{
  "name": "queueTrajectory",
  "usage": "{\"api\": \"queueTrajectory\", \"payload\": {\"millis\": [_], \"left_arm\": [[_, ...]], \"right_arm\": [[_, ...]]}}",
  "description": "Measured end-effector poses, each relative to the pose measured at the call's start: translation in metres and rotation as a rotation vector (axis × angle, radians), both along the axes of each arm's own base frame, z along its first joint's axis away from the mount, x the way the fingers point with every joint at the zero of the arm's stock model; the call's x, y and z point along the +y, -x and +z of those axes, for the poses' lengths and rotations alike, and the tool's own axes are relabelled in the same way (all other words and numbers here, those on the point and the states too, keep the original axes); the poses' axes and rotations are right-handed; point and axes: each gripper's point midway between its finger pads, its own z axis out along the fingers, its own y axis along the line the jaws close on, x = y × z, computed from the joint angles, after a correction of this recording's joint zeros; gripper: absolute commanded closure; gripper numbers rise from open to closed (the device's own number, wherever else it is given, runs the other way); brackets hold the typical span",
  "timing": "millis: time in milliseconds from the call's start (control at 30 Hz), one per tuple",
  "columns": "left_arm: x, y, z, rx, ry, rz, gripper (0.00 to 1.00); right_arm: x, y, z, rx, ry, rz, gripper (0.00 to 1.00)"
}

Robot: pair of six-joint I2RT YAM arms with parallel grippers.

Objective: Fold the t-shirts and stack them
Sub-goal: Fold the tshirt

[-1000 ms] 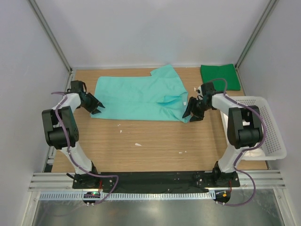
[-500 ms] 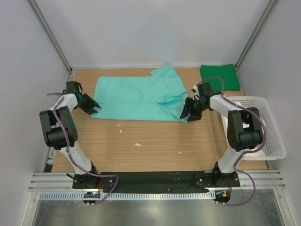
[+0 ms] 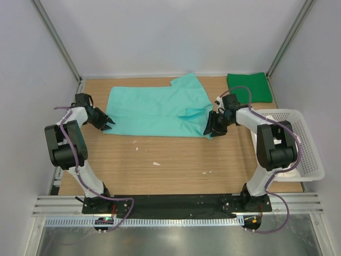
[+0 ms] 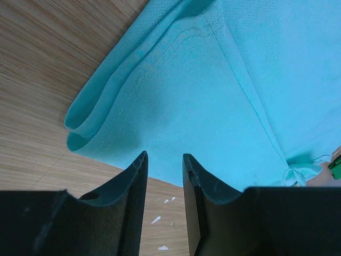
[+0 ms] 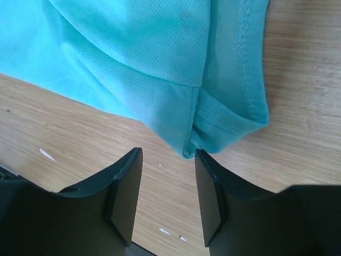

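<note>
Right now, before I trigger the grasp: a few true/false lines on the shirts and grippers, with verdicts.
1. The teal shirt lies spread on the table. True.
2. The left gripper is shut on the teal shirt. False: its jaws are open at the shirt's near left corner.
3. The right gripper is open at the shirt's near right corner. True.
4. The green shirt is stacked on the teal shirt. False: it lies apart, at the table's far right corner.
5. The basket sits to the right of the right arm. True.
</note>
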Motion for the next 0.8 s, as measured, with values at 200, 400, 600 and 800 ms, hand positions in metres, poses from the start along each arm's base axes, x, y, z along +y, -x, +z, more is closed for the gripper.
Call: {"api": "queueTrajectory", "payload": {"millis": [200, 400, 600, 800], "left_arm": [[0.000, 0.001, -0.002, 0.005, 0.001, 0.000, 0.73], [0.000, 0.007, -0.017, 0.059, 0.006, 0.003, 0.75], [0.004, 0.017, -0.030, 0.118, -0.006, 0.008, 0.78], [0.006, 0.018, -0.031, 0.120, -0.007, -0.001, 0.79]], "right_arm": [[0.001, -0.001, -0.015, 0.012, 0.022, 0.019, 0.71], [-0.004, -0.001, -0.019, 0.031, 0.068, 0.020, 0.98], [-0.018, -0.009, -0.001, 0.043, 0.165, 0.004, 0.99], [-0.021, -0.015, -0.001, 0.102, 0.196, 0.013, 0.99]]}}
